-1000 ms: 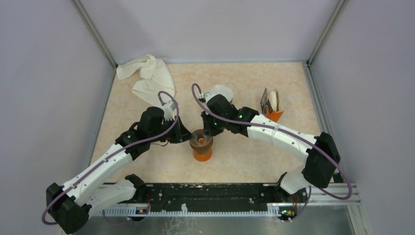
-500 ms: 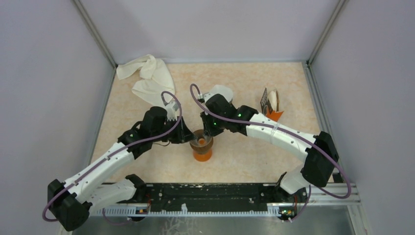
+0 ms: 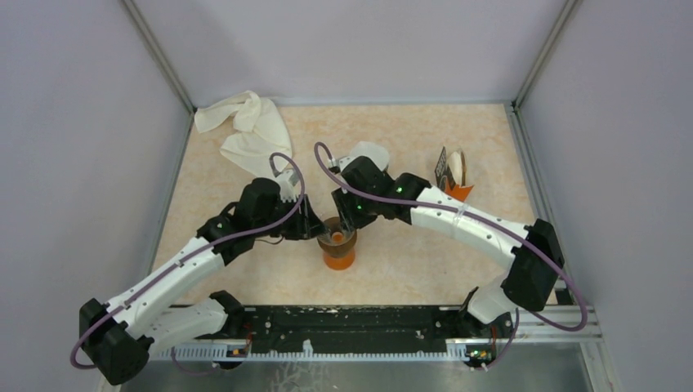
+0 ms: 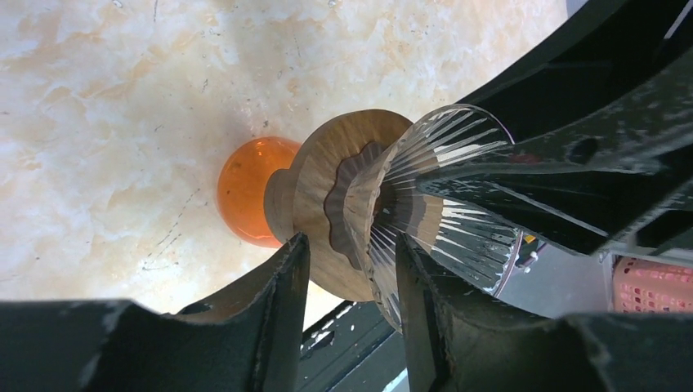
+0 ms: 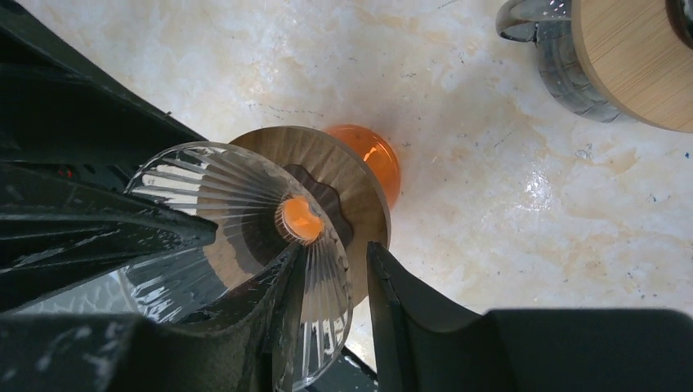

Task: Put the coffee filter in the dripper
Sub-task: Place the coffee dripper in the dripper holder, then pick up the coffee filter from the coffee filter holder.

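At the centre of the top view, the left gripper reaches in from the left, its fingers apart astride the wooden collar and glass wall of the dripper. The left wrist view does not show whether they press on it. The dripper stands upright on its orange base, mouth open upward, with no paper inside. On its right, the right gripper has its fingers spread across the glass rim, one inside the cone, holding nothing. A white folded piece, in my judgement the coffee filter, lies just above and right of the dripper, partly hidden behind the right wrist. The right arm is therefore nearer and would have to back away up-frame to reach it.
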